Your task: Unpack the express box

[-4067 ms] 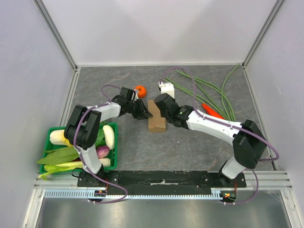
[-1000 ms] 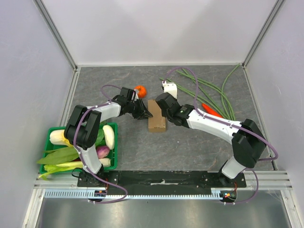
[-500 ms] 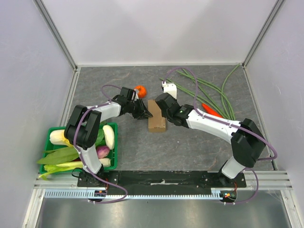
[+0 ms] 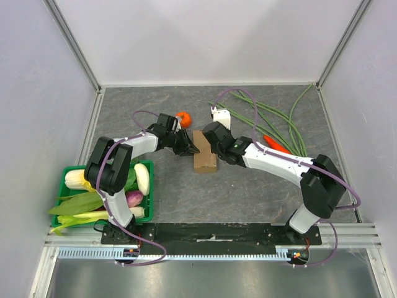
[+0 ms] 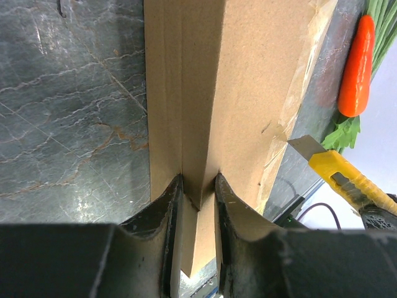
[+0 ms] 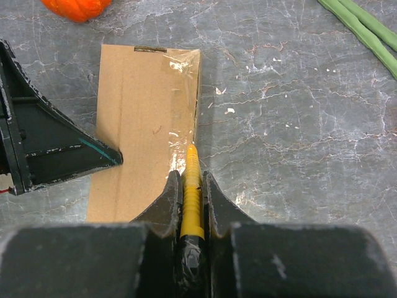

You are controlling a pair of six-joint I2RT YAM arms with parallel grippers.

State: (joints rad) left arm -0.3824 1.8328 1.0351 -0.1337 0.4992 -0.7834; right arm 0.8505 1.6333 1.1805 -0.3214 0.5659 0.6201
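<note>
The express box (image 4: 205,159) is a flat brown carton lying closed in the middle of the table, with clear tape along its right edge (image 6: 183,105). My left gripper (image 4: 190,149) is shut on the box's left edge; its fingers (image 5: 166,208) pinch the cardboard (image 5: 248,87). My right gripper (image 4: 212,141) is shut on a yellow utility knife (image 6: 191,186). The knife's tip rests at the taped right edge, and its blade (image 5: 305,146) shows beside the box in the left wrist view.
A tangerine (image 4: 182,117) lies just behind the box. Long green beans (image 4: 273,118) and a red-orange carrot (image 4: 277,145) lie to the right. A green crate (image 4: 66,172) of vegetables stands at the near left. Walls enclose the table.
My right gripper with the knife has shifted slightly along the box's right edge. My left gripper and the box have not moved.
</note>
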